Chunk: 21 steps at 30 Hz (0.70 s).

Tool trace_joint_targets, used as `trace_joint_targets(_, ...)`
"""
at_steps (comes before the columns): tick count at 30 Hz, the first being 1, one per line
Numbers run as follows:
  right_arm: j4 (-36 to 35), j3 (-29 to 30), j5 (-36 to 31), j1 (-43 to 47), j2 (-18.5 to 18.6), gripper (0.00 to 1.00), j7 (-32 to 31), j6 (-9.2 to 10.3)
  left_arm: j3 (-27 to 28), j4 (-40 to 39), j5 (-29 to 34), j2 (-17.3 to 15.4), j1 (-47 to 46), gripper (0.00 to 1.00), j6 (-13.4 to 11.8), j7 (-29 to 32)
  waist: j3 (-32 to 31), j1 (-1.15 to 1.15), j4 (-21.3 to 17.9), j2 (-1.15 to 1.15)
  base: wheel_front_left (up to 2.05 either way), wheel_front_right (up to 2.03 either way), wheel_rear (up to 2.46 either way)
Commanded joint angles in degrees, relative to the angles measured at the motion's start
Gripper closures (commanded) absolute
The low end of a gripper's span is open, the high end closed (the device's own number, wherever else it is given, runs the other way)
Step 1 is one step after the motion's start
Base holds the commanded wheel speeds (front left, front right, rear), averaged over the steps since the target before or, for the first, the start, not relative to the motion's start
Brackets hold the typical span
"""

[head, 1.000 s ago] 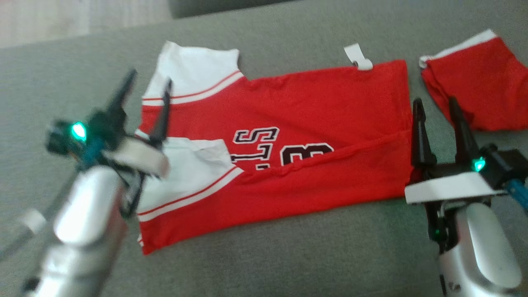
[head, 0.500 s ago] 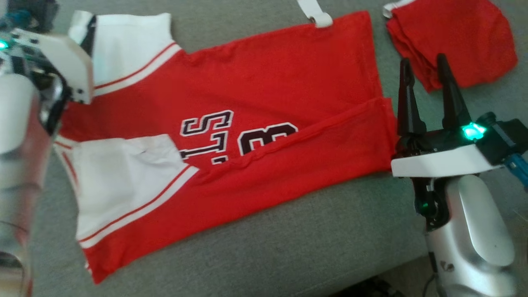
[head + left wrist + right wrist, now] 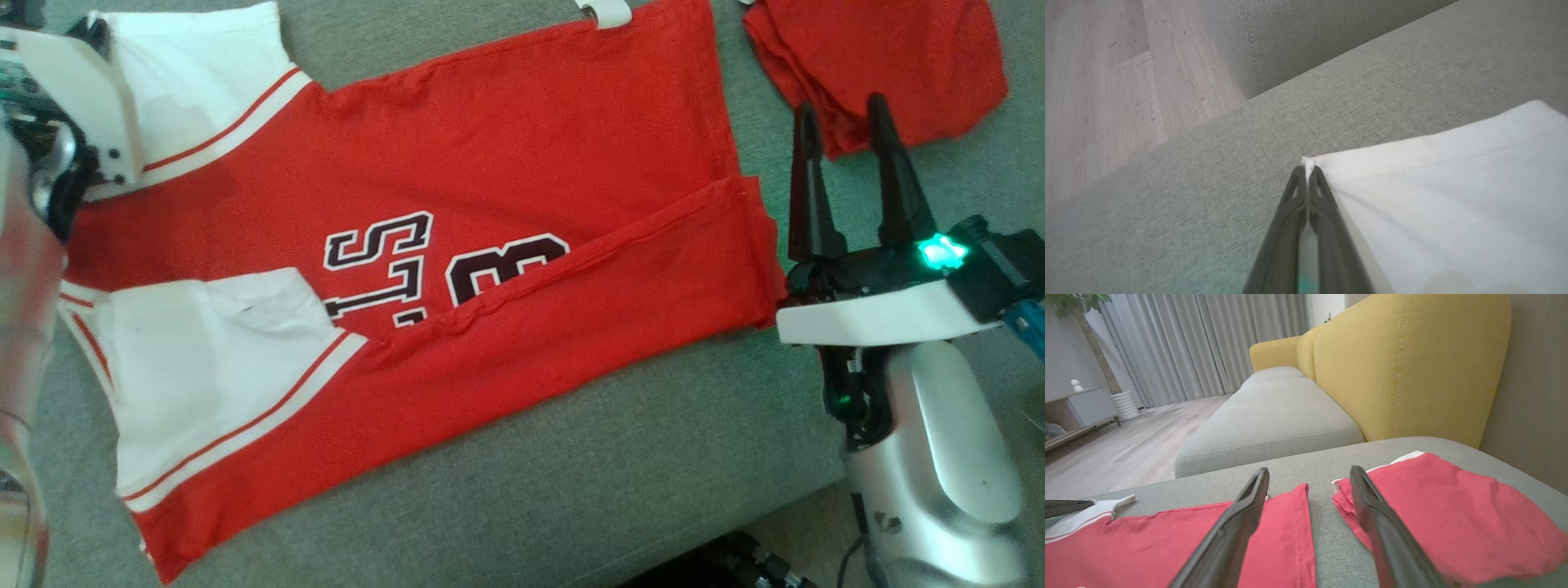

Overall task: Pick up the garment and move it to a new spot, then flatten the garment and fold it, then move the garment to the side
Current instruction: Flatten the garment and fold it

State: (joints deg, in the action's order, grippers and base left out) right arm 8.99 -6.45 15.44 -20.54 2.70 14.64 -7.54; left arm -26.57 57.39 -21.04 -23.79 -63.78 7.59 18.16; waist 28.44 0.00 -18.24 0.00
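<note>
The garment [image 3: 490, 163] is a red jersey with white sleeves and dark lettering, lying flat on the grey cushion [image 3: 612, 490] with its near long edge folded over. In the left wrist view my left gripper [image 3: 1306, 171] is shut on the corner of the far white sleeve [image 3: 1453, 196]. In the head view that wrist sits at the top left, over the same sleeve [image 3: 196, 73]. My right gripper [image 3: 841, 122] stands open just right of the garment's hem, nothing between its fingers. From the right wrist, the right gripper [image 3: 1308, 473] straddles the gap beside the hem [image 3: 1290, 522].
A second, folded red piece [image 3: 882, 57] lies right of the jersey, close to my right fingers [image 3: 1388, 531]. The cushion's front edge runs along the lower right. A yellow sofa back [image 3: 1404, 367] rises behind, and wooden floor [image 3: 1094, 81] lies beyond the cushion's left end.
The head camera has shifted. My left gripper has gone from open above the far sleeve's left edge to the sleeve's corner and shut on it. The right gripper stays open by the hem.
</note>
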Motion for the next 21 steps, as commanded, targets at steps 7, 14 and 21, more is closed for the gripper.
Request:
trace_joint_targets(7,-0.4,1.2,-3.2,-0.9,0.2,0.00,0.4,0.05,-0.8,-1.1,-2.1,-1.2,-0.7,1.00,-0.1,-5.5,-1.5,0.00,2.5,0.00,0.00,0.00,0.00)
trace_joint_targets(14,2.8,3.7,-7.9,-2.4,1.4,0.00,-1.0,0.05,-1.9,-4.0,-1.6,1.7,0.7,1.00,-0.3,-18.2,-5.2,0.00,6.9,0.00,0.00,0.00,0.00)
trace_joint_targets(21,6.9,6.1,-7.5,-6.0,7.1,0.00,-10.1,0.05,-4.5,-9.0,-0.7,5.5,4.6,1.00,-0.4,-25.4,-8.0,0.00,12.9,0.00,0.00,0.00,0.00)
